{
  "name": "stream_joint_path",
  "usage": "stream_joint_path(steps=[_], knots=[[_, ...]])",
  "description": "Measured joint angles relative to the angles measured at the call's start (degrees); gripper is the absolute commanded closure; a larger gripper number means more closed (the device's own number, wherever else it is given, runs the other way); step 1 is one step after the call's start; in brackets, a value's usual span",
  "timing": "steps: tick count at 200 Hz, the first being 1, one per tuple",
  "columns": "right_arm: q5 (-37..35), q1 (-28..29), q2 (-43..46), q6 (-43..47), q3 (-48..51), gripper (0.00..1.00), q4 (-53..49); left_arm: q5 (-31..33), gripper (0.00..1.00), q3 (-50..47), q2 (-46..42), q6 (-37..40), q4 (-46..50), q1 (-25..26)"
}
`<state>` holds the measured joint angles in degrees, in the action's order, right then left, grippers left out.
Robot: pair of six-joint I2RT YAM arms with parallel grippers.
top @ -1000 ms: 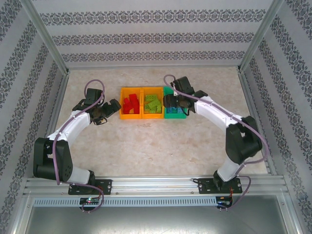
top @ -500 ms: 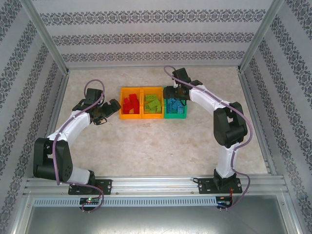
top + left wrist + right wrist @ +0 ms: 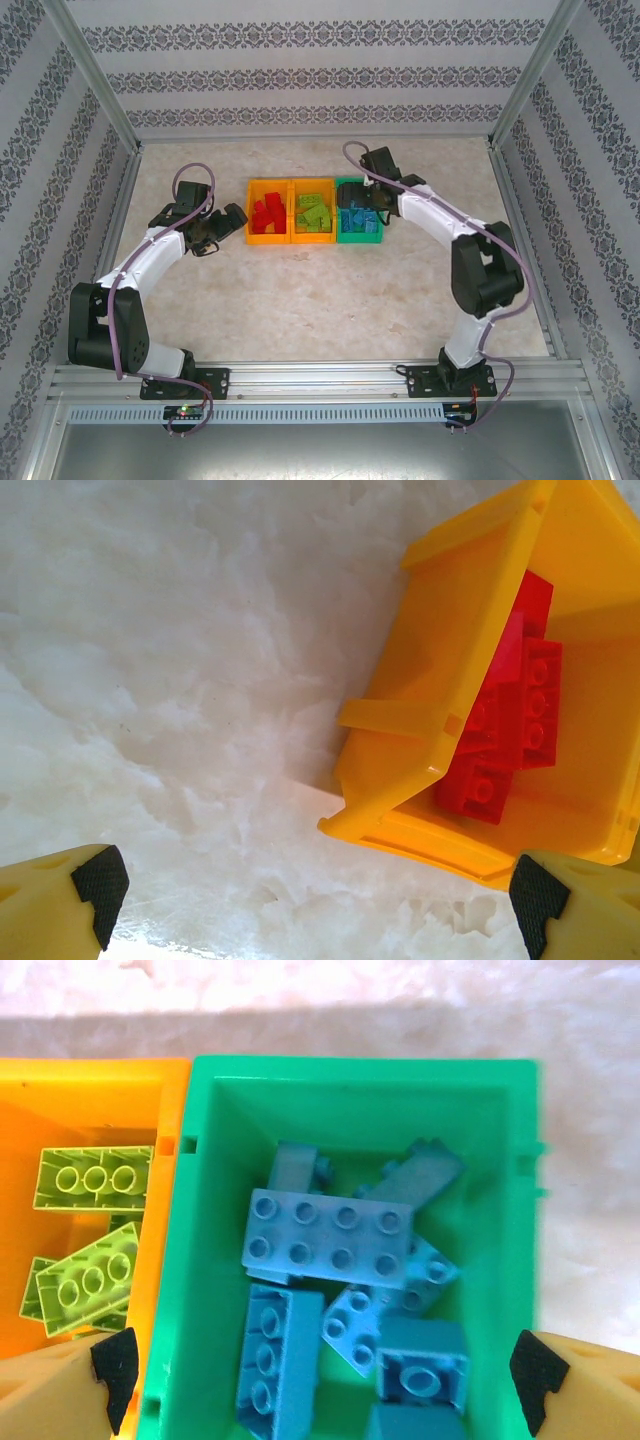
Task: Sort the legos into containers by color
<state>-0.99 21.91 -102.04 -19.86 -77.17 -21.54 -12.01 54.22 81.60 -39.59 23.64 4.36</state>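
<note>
on the pale table (image 3: 300,290), the left gripper (image 3: 315,890), wide apart, is reaching beside the orange bin (image 3: 400,730) of red legos (image 3: 520,710), upper center; the right gripper (image 3: 325,1370), also wide, is hanging over blue legos (image 3: 325,1235) in the green bin (image 3: 360,1070).

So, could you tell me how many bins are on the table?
3, side by side in a row: left orange bin holding red bricks, middle orange bin holding lime bricks, right green bin holding blue bricks.
</note>
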Motion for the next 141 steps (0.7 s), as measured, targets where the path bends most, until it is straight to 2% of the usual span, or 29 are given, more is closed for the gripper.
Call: stream_joint_path(steps=[26,56,104,141], knots=[[-6.0,0.0,9.5,3.4,8.2,0.02,6.7,1.7,0.0,-0.8,-1.2,0.7,-0.8,0.0],[-12.8,-1.7,18.2,8.2,18.9,0.02,16.2,4.3,0.0,-6.1,-7.6,3.0,-5.2,0.0],[-16.8,-10.1,19.8,12.5,31.4,0.02,28.3,15.1,0.0,-6.9,-11.9,9.7,-9.5,0.0],[-17.4,-12.0,19.6,15.1,36.2,0.02,36.4,23.3,0.0,-9.3,-12.8,12.5,-12.3,-0.5]])
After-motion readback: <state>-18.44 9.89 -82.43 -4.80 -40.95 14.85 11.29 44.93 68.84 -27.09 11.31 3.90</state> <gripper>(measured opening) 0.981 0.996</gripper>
